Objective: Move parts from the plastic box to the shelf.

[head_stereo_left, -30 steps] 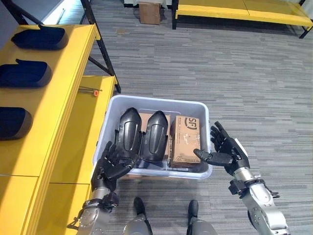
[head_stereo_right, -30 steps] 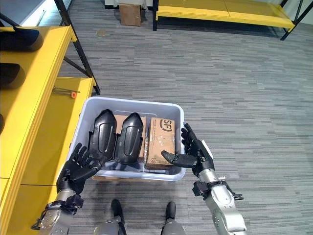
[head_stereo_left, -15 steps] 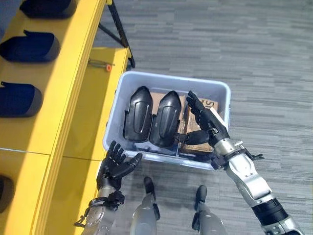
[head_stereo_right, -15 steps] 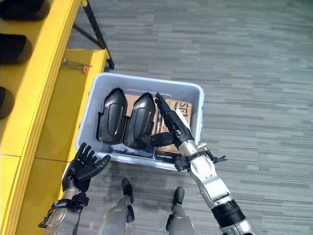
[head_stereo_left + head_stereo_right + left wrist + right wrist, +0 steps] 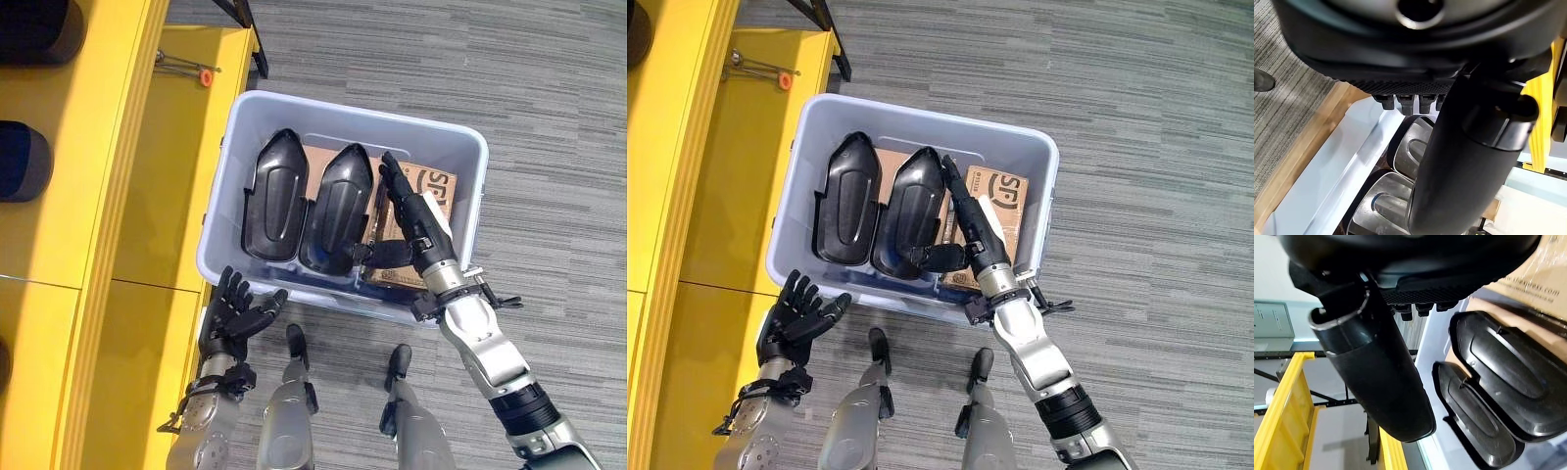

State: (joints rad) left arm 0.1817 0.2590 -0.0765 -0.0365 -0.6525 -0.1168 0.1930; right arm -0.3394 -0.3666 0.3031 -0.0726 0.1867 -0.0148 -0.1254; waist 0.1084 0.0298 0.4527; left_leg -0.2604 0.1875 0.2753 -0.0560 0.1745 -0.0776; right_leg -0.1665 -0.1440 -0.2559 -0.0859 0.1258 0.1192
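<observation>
left hand (image 5: 235,315): i see it nearest to me, outside the plastic box's near wall and close to its near left corner. fingers are spread and relaxed, palm turned inward, holding nothing and touching nothing.
right hand (image 5: 411,220): i see it reaching over the near rim into the box. its fingers lie straight along the gap between the right-hand black part and the cardboard carton, and the thumb points across toward that part's near end. i read no closed grasp on anything; whether the thumb touches the part i cannot tell.
plastic box (image 5: 470,211): pale translucent tub on a brown support above the grey carpet floor (image 5: 549,117), just beside the shelf's lower yellow deck.
black parts: two moulded black shells stand side by side in the left half of the box, long axis running near to far. the left part (image 5: 272,196) and the right part (image 5: 336,208) touch or nearly touch along their inner edges. both are in the box.
cardboard carton (image 5: 431,191): brown, lying flat in the right half of the box, partly under the right hand.
shelf (image 5: 108,147): yellow, along my left. dark blue rounded pieces (image 5: 24,162) sit on its upper level.
far item: a small tool with an orange tip (image 5: 191,69) lies on the lower deck past the box's far left corner.
</observation>
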